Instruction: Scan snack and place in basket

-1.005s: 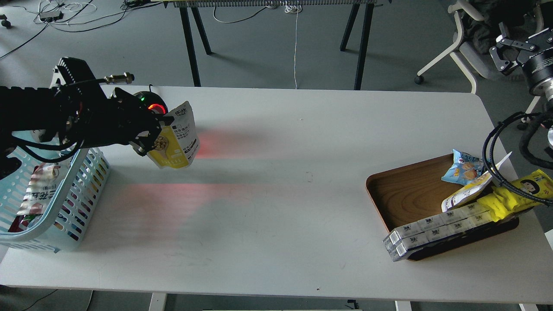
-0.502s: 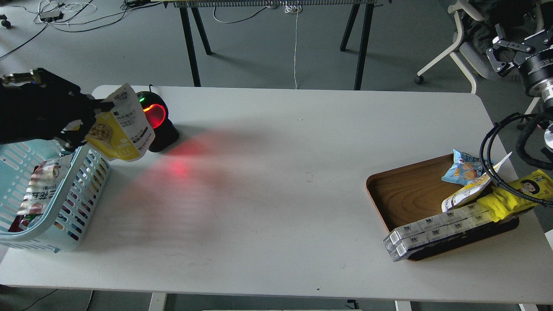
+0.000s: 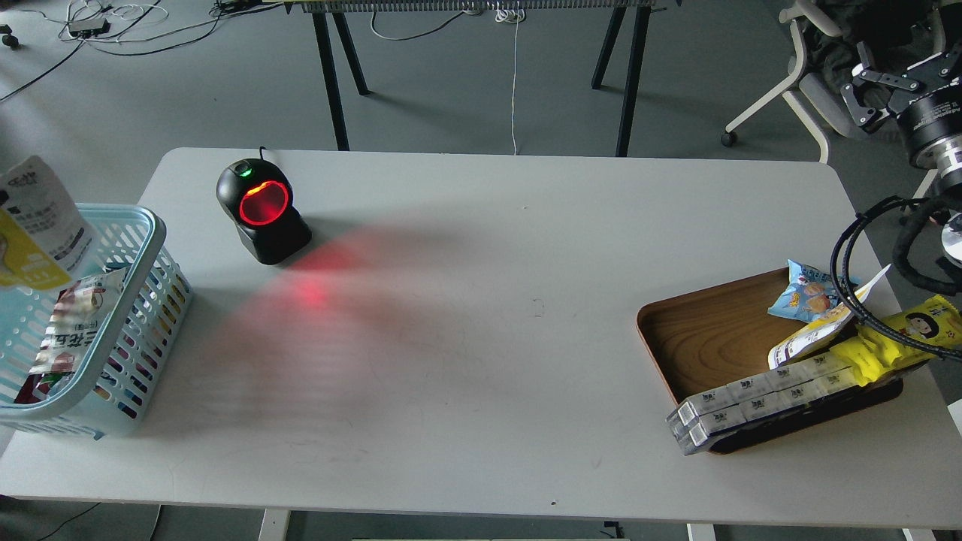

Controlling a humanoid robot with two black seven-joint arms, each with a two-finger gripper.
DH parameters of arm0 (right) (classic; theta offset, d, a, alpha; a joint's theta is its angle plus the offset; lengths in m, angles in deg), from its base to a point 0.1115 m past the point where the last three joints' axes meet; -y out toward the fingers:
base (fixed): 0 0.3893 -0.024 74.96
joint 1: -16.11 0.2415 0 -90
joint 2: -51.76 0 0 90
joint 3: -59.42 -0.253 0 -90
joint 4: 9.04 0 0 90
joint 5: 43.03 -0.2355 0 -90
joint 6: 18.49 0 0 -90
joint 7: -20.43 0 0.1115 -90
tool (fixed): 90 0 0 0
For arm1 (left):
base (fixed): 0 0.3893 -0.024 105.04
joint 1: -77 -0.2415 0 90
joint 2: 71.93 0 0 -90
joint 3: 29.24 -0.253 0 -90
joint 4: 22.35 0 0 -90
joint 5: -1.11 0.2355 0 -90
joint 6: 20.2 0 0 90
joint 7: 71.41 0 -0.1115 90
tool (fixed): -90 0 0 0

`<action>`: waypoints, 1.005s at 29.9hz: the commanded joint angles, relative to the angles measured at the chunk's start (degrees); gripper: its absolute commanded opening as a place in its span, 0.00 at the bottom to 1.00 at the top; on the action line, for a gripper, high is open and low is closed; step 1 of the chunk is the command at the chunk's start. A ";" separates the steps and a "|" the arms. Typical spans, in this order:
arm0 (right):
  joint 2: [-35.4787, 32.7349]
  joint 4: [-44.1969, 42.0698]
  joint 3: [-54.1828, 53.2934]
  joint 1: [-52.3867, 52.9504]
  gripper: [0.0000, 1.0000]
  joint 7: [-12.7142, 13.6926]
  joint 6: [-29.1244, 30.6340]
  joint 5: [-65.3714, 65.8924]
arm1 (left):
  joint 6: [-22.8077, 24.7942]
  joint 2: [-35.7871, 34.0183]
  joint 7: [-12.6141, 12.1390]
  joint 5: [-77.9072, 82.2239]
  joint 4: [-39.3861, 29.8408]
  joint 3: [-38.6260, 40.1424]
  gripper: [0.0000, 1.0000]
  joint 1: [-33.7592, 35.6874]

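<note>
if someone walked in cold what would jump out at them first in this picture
The black barcode scanner at the table's back left, its ring glowing red and throwing a red patch across the white table. Next, the yellow-and-white snack pouch at the far left edge, above the light blue basket. On the right, the wooden tray piled with snacks draws the eye.

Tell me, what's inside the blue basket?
Inside the basket a red-and-white packet leans against the slotted wall. The yellow-and-white snack hangs over the rim at the picture's left edge. The wall and the picture's edge hide the basket's bottom, so anything lower can't be seen.
</note>
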 commanded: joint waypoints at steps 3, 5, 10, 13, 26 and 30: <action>0.01 -0.02 0.09 0.19 0.99 0.07 0.00 0.00 | -1.56 -0.03 -0.01 0.00 0.11 -4.44 0.01 -0.04; -0.08 -0.02 0.09 0.19 0.99 0.07 0.00 0.00 | -1.56 -0.03 -0.01 0.00 0.02 -5.76 0.01 -0.04; -0.08 -0.02 0.18 0.19 0.99 0.07 0.00 0.00 | -2.70 -0.03 -0.01 0.00 0.11 -6.73 0.05 -0.04; -0.17 0.06 0.09 0.10 0.99 0.07 0.00 0.00 | -2.70 -0.03 -0.01 0.00 0.20 -7.00 0.15 -0.04; -1.49 0.06 0.00 0.10 0.99 0.07 0.00 0.00 | -1.56 -0.03 -0.01 -28.46 0.20 -5.42 0.80 2.41; -1.66 -0.02 -0.26 0.45 0.99 0.07 0.00 0.00 | 5.97 1.69 -0.01 -43.23 0.90 -3.14 0.80 7.32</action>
